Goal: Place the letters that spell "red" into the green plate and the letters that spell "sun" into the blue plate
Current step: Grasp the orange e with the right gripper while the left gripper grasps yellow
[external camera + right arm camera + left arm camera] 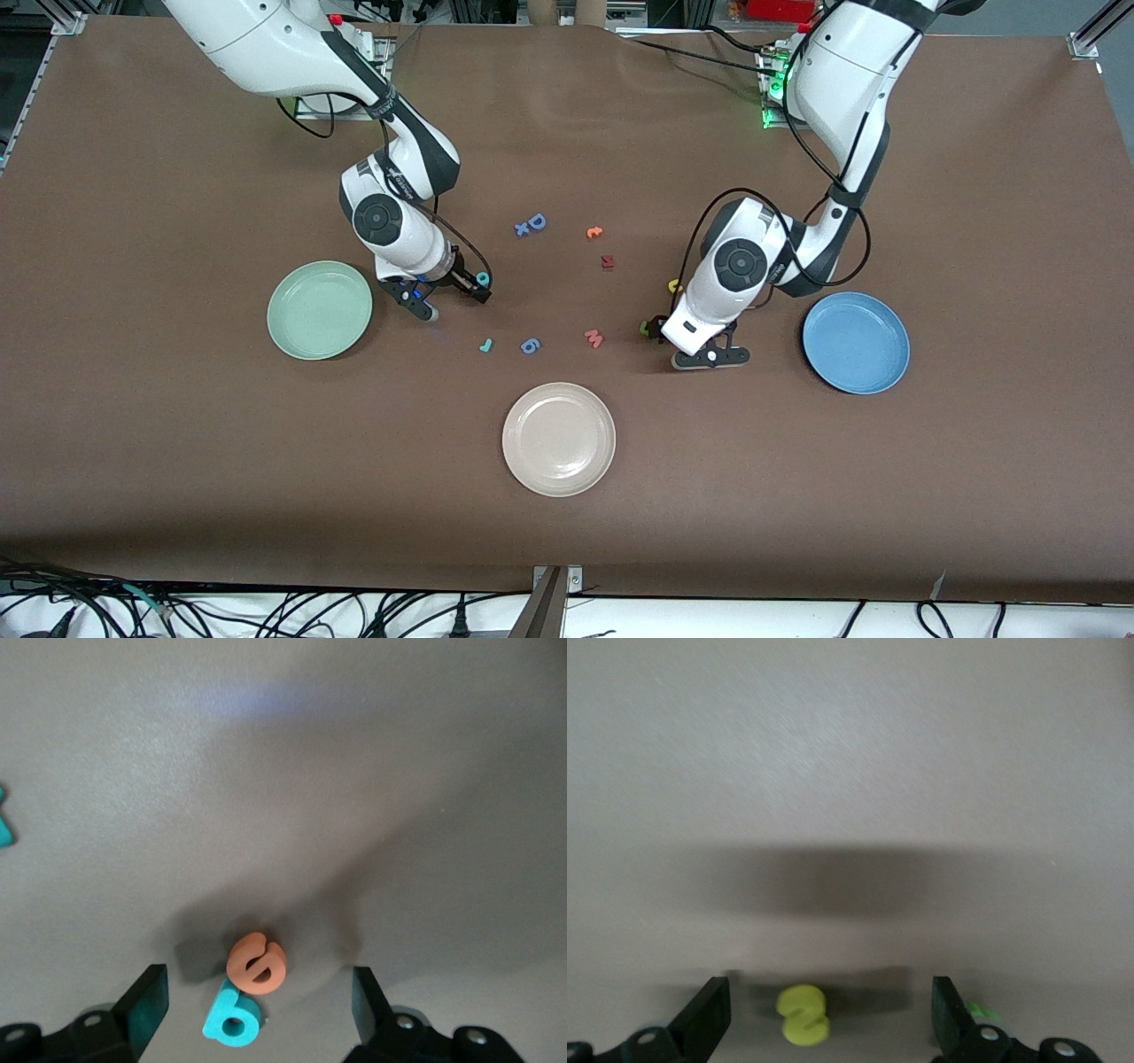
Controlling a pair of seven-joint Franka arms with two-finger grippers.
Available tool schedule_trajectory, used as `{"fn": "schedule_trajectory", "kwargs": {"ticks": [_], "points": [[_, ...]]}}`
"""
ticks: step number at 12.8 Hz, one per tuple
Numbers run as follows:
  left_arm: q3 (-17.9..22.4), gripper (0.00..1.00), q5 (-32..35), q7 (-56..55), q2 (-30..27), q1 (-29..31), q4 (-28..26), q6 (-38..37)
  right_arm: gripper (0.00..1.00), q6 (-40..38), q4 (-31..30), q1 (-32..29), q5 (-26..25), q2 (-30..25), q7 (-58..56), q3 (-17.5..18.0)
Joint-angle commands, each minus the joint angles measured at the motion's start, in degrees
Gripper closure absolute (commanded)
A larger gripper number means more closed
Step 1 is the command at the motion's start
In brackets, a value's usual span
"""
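My right gripper is open, low over the table beside the green plate. An orange e and a teal d lie touching each other between its fingers, clear of both. The teal r lies nearer to the front camera. My left gripper is open with a yellow s on the table between its fingers. An olive-green n sits by one finger. The blue plate holds nothing.
A cream-white plate lies nearest the front camera. A blue 6 and pink M lie between the grippers. Blue D, another orange letter and a dark red one lie farther back. A yellow letter peeks from under the left arm.
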Motion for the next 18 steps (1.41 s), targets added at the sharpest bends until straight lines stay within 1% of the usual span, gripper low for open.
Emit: {"fn": "schedule_trajectory", "kwargs": {"ticks": [1, 2, 3, 5, 7, 8, 9, 10, 11, 12, 13, 15, 16, 17, 18], "points": [[0.5, 0.00, 0.5, -0.8, -0.1, 0.0, -1.0, 1.0, 0.13, 1.0, -0.3, 0.7, -1.4, 0.1, 0.9, -0.9], [0.5, 0.01, 0.5, -0.8, 0.0, 0.0, -1.0, 1.0, 0.14, 0.9, -0.3, 0.8, -1.6, 0.1, 0.8, -1.0], [0.5, 0.02, 0.5, -0.6, -0.1, 0.0, -1.0, 1.0, 0.26, 0.9, -0.3, 0.7, -2.9, 0.1, 0.8, -1.6], [0.6, 0.10, 0.6, 1.9, -0.1, 0.4, -1.3, 0.9, 0.27, 0.8, -0.4, 0.7, -3.8, 0.1, 0.8, -2.0], [0.5, 0.11, 0.6, 2.4, -0.2, 1.4, -1.3, 0.9, 0.27, 0.8, -0.4, 0.8, -4.0, 0.1, 0.7, -2.0], [0.6, 0.18, 0.6, 2.4, -0.2, 1.3, -1.3, 0.9, 0.31, 0.8, -0.4, 0.8, -4.3, 0.1, 0.8, -2.0], [0.6, 0.21, 0.6, 2.3, -0.3, 1.4, -1.3, 0.9, 0.39, 0.8, -0.4, 0.7, -4.2, 0.1, 0.8, -2.0], [0.5, 0.32, 0.6, 2.3, -0.3, 1.4, -1.3, 0.7, 0.38, 0.8, -0.4, 0.7, -4.2, 0.1, 1.0, -1.9], [0.5, 0.50, 0.6, 2.3, -0.4, 1.4, -1.7, 0.7, 0.38, 0.8, -0.4, 1.0, -4.2, 0.1, 1.7, -1.9], [0.5, 0.65, 0.6, 2.3, -0.4, 1.4, -1.7, 0.7, 0.38, 0.8, -0.4, 1.5, -4.2, 0.1, 2.2, -1.9], [0.5, 0.74, 0.6, 2.3, -0.4, 1.4, -1.8, 0.7, 0.38, 0.8, -0.4, 1.6, -4.2, 0.2, 2.2, -1.9], [0.5, 0.79, 0.6, 2.1, -0.4, 1.4, -2.2, 0.7, 0.39, 0.8, -0.4, 1.6, -4.2, 0.2, 2.2, -1.9], [0.5, 0.80, 0.6, 2.1, -0.4, 1.4, -2.2, 0.7, 0.46, 0.8, -0.4, 1.6, -4.2, 0.2, 2.2, -1.9], [0.6, 0.84, 0.6, 2.2, -0.4, 1.4, -2.5, 0.7, 0.56, 0.8, -0.4, 1.7, -4.2, 0.2, 2.2, -1.9], [0.6, 0.84, 0.6, 2.3, -0.3, 1.4, -2.6, 0.7, 0.66, 0.8, -0.4, 1.7, -4.3, 0.2, 2.1, -1.9]]}}
